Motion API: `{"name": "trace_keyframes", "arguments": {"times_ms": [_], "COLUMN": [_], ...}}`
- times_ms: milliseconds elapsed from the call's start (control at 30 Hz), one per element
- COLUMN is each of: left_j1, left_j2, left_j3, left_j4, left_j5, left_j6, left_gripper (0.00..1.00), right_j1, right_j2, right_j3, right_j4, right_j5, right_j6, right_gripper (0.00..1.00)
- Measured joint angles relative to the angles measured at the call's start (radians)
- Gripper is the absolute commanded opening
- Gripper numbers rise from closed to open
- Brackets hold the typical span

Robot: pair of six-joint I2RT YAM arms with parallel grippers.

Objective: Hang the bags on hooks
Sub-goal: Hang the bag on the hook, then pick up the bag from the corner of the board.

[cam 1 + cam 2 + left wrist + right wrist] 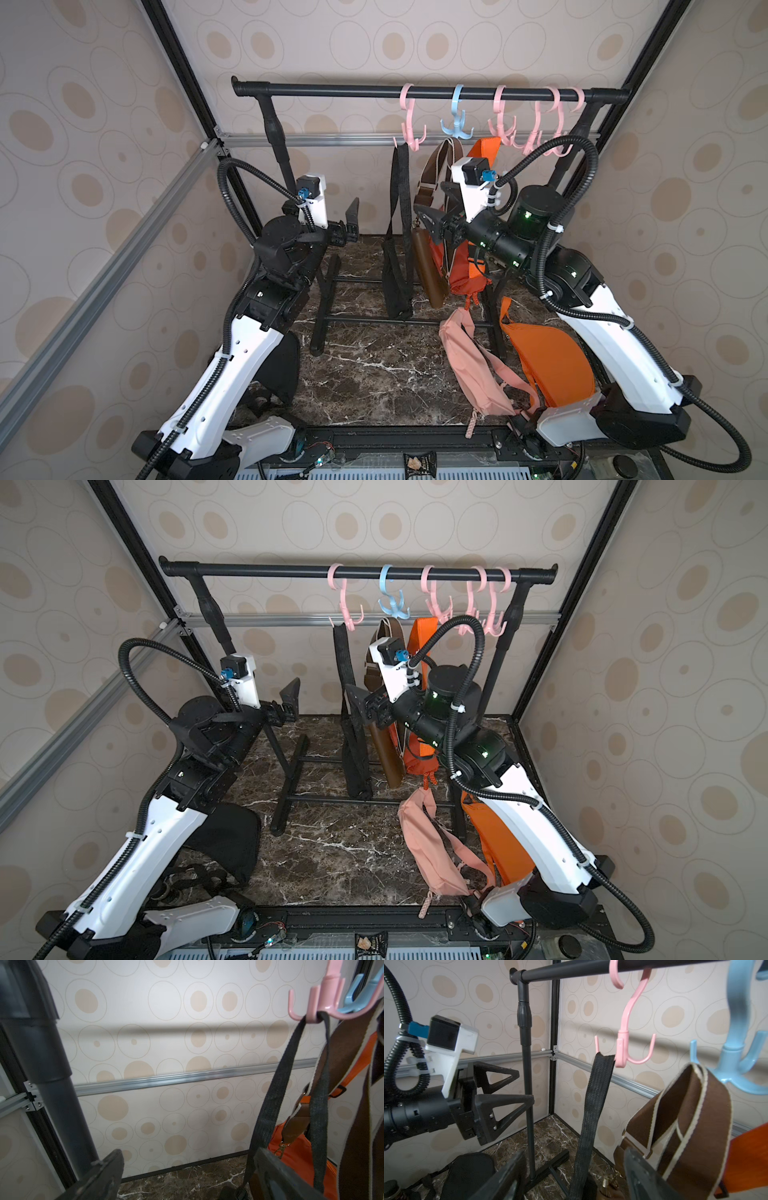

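1. Left gripper [351, 226] – jaws spread wide with nothing between them, standing just left of the hung bags, near the rack's left post [276, 137].
2. Black bag [397, 286] – its strap is looped over a prong of the leftmost pink hook [411, 124] on the black rail [324, 89], and the body hangs clear of any gripper. As the bag nearest both grippers, it is probably the one just let go; its hanging looks done.
3. Brown bag [428, 266] on the blue hook [457, 124], then a hung orange bag [461, 270], whose strap runs up to the pink hooks further right.
4. Right gripper [574, 1152] – jaws apart and gripping nothing, level with the brown bag's strap. The black strap shows between the fingers in the right wrist view, slack and unpinched.
5. Left to do: three bags lie on the table – a loose black bag [278, 365] under the left arm, a pink bag [469, 365] and a loose orange bag [548, 361] on the right. The two rightmost pink hooks appear free.
6. Surface: a dark brown marble-patterned tabletop [365, 374] with white veins, carrying the rack's feet.
7. Room: a booth with beige circle-patterned walls [83, 124] and an aluminium frame [104, 266].
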Motion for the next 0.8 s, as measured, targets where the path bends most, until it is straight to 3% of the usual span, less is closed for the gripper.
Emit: {"name": "trace_keyframes", "arguments": {"times_ms": [333, 567, 800], "left_j1": [-0.031, -0.034, -0.035], "left_j2": [-0.182, -0.262, -0.35], "left_j3": [-0.226, -0.418, -0.457], "left_j4": [0.016, -0.054, -0.164], "left_j5": [-0.116, -0.278, -0.412], "left_j6": [-0.023, -0.13, -0.263], "left_gripper": [1.0, 1.0, 1.0], "right_j1": [0.246, 0.297, 0.343], "right_j2": [-0.048, 0.011, 0.116], "right_j3": [-0.295, -0.373, -0.517], "right_j4": [0.082, 0.09, 0.084], "right_j5": [0.046, -0.072, -0.1], "right_j6": [0.039, 0.088, 0.103], "right_gripper": [0.81, 0.79, 0.81]}}
